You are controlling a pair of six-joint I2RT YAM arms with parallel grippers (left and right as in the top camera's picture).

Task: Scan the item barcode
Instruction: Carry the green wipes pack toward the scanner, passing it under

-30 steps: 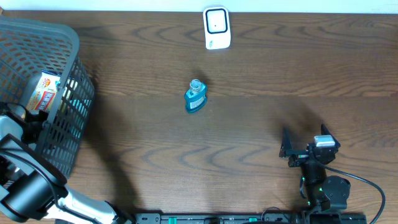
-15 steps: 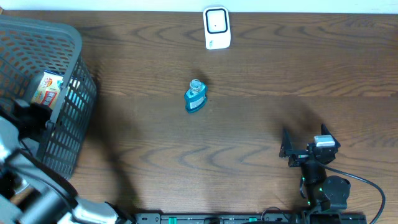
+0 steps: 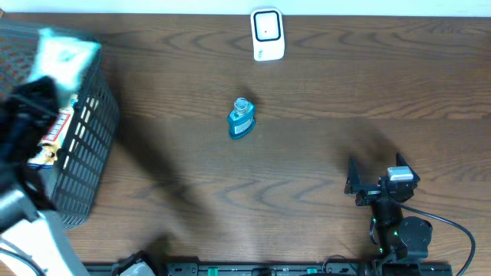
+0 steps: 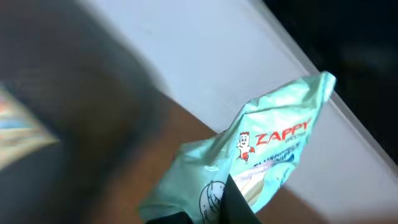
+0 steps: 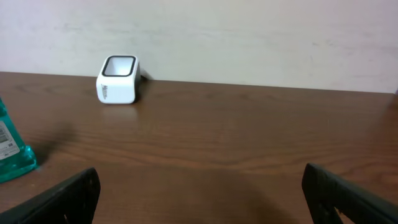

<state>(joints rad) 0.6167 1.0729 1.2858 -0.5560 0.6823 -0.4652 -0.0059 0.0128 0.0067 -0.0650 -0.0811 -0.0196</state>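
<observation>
Where the packet (image 3: 67,55) hangs: mint-green, branded Zappy, it is up over the far rim of the mesh basket (image 3: 84,153) at the left end of the table (image 3: 307,153), blurred in the overhead view.
Your grip: the left gripper (image 3: 34,100) is pressed together on the packet's lower end. The bag's long axis runs away from the grip, up and to the right in the wrist view.
Barcode: not visible; the branded face looks at the wrist camera.
The relation that counts: the white scanner (image 3: 268,34) stands at the far edge, mid-table, well apart and to the packet's right, window facing up.
Nearer arm: your left, which holds the item. The right gripper (image 3: 376,184) sits spread wide and empty at the near edge.
In between: a blue bottle (image 3: 241,119) stands nearer you than the scanner, probably clear of a path along the far edge.
</observation>
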